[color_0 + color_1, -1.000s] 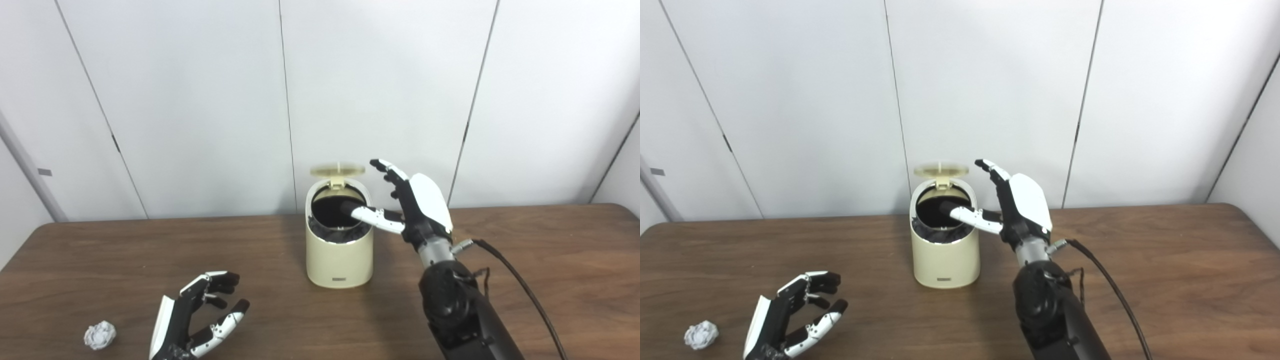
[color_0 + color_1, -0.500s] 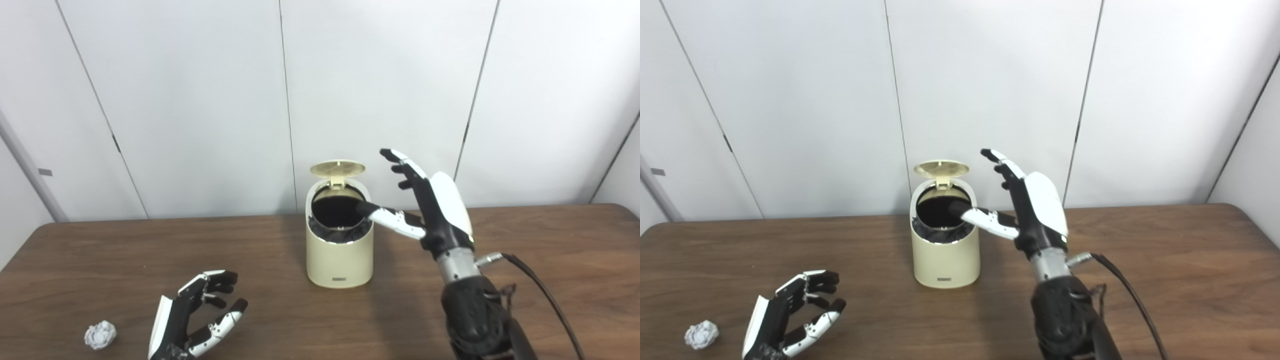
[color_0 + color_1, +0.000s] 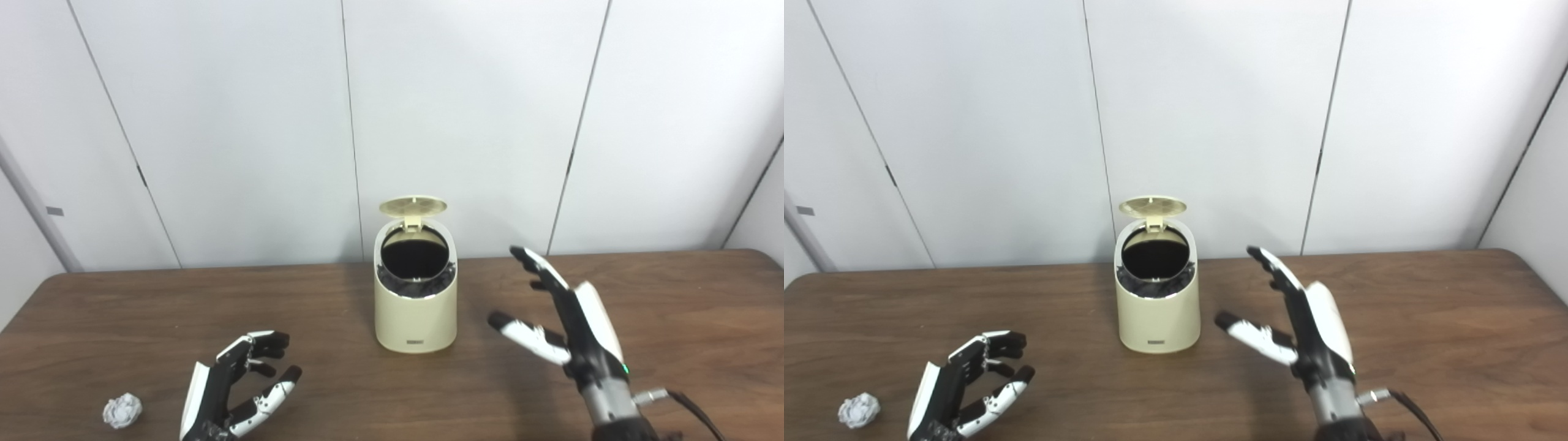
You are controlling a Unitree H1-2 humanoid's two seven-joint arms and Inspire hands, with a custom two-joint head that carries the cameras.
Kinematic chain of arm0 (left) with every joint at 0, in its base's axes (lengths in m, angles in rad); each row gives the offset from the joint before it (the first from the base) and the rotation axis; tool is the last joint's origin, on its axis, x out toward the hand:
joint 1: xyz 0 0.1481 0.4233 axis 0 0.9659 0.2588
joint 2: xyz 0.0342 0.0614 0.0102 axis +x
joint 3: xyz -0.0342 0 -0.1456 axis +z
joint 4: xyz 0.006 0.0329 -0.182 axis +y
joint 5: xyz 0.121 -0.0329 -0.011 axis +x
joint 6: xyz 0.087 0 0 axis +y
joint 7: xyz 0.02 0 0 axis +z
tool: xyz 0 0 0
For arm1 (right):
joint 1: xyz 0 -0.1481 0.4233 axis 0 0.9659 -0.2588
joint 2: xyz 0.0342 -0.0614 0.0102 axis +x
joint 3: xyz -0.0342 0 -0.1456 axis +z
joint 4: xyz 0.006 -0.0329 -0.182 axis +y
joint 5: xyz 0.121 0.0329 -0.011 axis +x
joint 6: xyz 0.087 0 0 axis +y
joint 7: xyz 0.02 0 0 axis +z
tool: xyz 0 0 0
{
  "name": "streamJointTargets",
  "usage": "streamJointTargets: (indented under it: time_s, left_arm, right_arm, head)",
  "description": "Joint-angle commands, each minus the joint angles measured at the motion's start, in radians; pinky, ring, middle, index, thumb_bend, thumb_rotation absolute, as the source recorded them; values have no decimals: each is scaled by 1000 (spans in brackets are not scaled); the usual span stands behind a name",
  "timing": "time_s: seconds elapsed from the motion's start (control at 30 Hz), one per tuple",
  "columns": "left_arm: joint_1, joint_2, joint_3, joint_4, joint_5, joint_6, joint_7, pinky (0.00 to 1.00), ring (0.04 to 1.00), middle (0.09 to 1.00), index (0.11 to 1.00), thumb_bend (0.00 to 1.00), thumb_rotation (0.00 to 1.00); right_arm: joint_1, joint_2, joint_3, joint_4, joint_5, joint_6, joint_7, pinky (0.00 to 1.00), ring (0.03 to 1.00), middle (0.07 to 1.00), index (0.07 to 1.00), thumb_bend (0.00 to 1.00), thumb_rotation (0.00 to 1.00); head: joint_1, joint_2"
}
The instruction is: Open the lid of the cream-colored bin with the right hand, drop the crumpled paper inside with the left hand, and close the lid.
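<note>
We see the cream-colored bin (image 3: 416, 301) with its lid (image 3: 413, 206) up, our right hand (image 3: 563, 318) spread empty beside it, our left hand (image 3: 236, 392) half-curled and empty, well left of the bin, near the crumpled paper (image 3: 122, 410), which our fingers could knock away.

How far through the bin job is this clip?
Done: the lid stands open on the cream-colored bin. In hand: nothing; the right hand is open, clear of the bin, and the left hand is open beside the crumpled paper on the table. Left: pick up, drop, close.
</note>
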Motion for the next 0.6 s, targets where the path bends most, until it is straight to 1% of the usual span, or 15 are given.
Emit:
streamJointTargets:
  time_s: [0.0,0.1,0.17,0.33,0.43,0.57]
  left_arm:
    - [-7,19,6,5,8,-40,11,530,652,673,654,592,272]
    - [-5,21,7,2,3,-36,9,534,654,671,651,595,274]
    - [-4,23,7,1,1,-35,8,536,655,670,652,596,280]
    - [0,27,9,-5,-10,-27,3,535,656,672,654,597,272]
    - [2,29,10,-8,-6,-26,6,533,653,670,655,598,266]
    - [2,32,13,-12,-2,-27,9,539,655,668,657,593,254]
  right_arm:
    - [4,-13,-23,-3,26,-96,-35,803,877,872,869,900,832]
    - [44,-22,-41,28,48,-167,-50,818,882,874,872,891,827]
    - [68,-25,-50,51,60,-212,-60,832,886,878,874,864,807]
    - [107,-23,-57,89,64,-289,-80,848,893,880,874,830,784]
    - [119,-19,-60,115,58,-328,-94,841,891,882,876,813,775]
    - [127,-13,-61,134,46,-347,-110,830,885,884,881,827,780]
  head:
    - [-2,1]
    - [-1,2]
    - [1,5]
    - [4,7]
    - [5,10]
    - [10,8]
